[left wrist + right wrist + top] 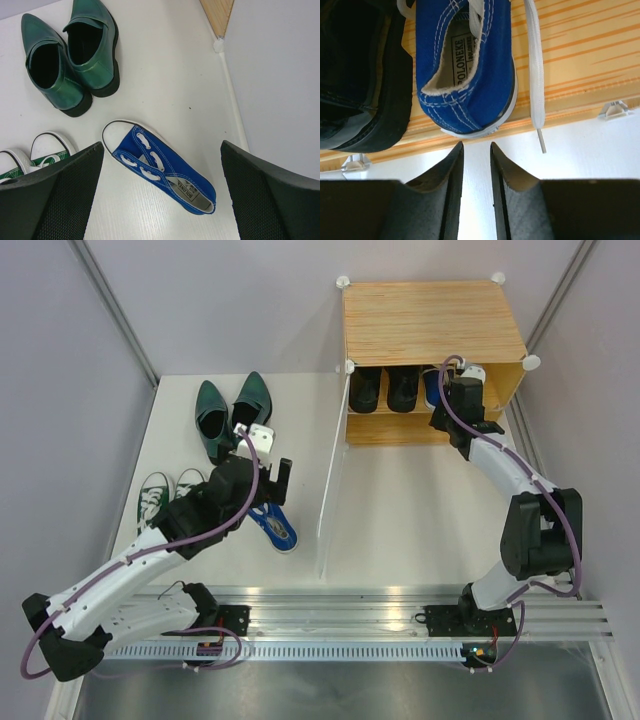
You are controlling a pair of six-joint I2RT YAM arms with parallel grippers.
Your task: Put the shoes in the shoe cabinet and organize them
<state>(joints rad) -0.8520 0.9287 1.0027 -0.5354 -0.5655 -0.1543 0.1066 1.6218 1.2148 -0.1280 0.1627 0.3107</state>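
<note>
The wood-grain shoe cabinet (430,320) stands at the back right. Its upper shelf (580,60) holds a pair of black dress shoes (385,388) and one blue sneaker (470,65), heel outward, with a white lace (535,75) trailing over the edge. My right gripper (476,147) sits just in front of that heel, nearly shut with a narrow gap and nothing in it. The other blue sneaker (160,167) lies on the table. My left gripper (161,150) hovers above it, wide open and empty. Dark green pointed shoes (70,55) and green white-toed sneakers (35,155) stand to the left.
The translucent white door panel (330,490) stands open, running forward from the cabinet's left corner, just right of the blue sneaker on the table. Grey walls close in the table on the left and right. The black shoe (360,75) sits close beside the shelved sneaker.
</note>
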